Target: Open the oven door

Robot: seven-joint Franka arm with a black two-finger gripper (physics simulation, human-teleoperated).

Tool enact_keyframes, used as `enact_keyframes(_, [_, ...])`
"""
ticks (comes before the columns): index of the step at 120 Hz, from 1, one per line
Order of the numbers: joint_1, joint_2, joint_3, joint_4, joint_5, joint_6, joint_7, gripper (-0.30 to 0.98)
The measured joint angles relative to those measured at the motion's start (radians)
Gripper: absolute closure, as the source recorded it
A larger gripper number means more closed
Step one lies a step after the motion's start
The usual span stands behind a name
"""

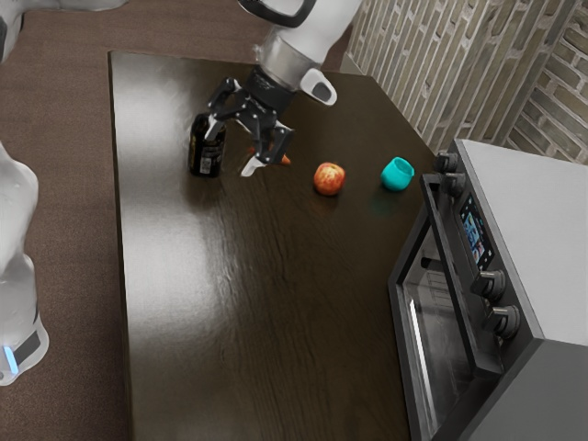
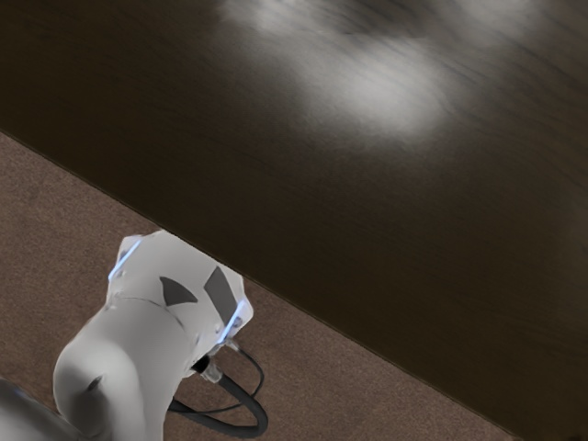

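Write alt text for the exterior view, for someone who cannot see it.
An open robot pincer hangs over a dark wooden table, well away from the gray oven at the exterior view's right. On the table are a black can, a red apple and a turquoise cup; something orange is partly hidden by the pincer.

The table (image 1: pixel 230 322) looks like dark, grained wood with a smooth, glossy finish, while the floor (image 1: pixel 64 119) looks matt and carpet-like, and the brick wall (image 1: pixel 478 55) rough. The oven (image 1: pixel 537 230) has a smooth, matt grey top, knobs (image 1: pixel 503 320) with a metallic sheen, and a shiny, glass-like pane in the oven door (image 1: pixel 430 335). The arm (image 1: pixel 14 257) has smooth white plastic-looking shells; the apple (image 1: pixel 329 180) is softly glossy.
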Motion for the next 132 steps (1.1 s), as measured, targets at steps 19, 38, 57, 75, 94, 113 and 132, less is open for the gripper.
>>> enact_keyframes(19, [-0.022,-0.005,-0.002,0.006,-0.012,0.236,-0.373,0.0])
enact_keyframes(38, [-0.016,0.209,-0.011,0.285,0.022,0.303,-0.609,0.0])
enact_keyframes(57, [0.111,0.12,-0.279,0.192,0.107,0.437,-0.735,0.0])
enact_keyframes(75, [0.077,0.167,-0.328,0.19,0.142,0.591,-0.814,0.0])
enact_keyframes(94, [0.088,0.199,-0.333,0.195,0.145,0.711,-0.877,0.0])
enact_keyframes(113, [0.077,0.23,-0.337,0.186,0.151,0.797,-0.903,0.0])
enact_keyframes(132, [0.054,0.247,-0.338,0.182,0.151,0.851,-0.917,0.0])
